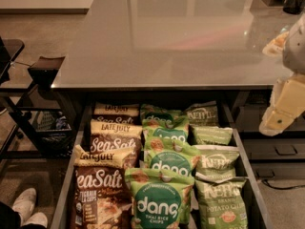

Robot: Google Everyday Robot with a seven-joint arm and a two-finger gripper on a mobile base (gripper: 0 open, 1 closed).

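Cream tool (273, 121) hanging at the far right just below the table (167, 37) edge, wide or narrow cannot be told, green Kettle chip bags (217, 162) nearest, down-left in the open drawer (245, 149), Dang bags (164, 163) and Sea Salt bags (102, 185) farther left

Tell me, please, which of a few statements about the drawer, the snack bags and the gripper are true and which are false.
1. The drawer under the table is open and packed with snack bags. True.
2. The Dang bags lie in the middle column. True.
3. The gripper holds a Dang bag. False: it hangs at the right of the drawer, apart from the bags.
4. The Sea Salt bags fill the right column. False: they are in the left column, and the Kettle bags are on the right.
5. A pair of light shoes shows at the lower left. True.
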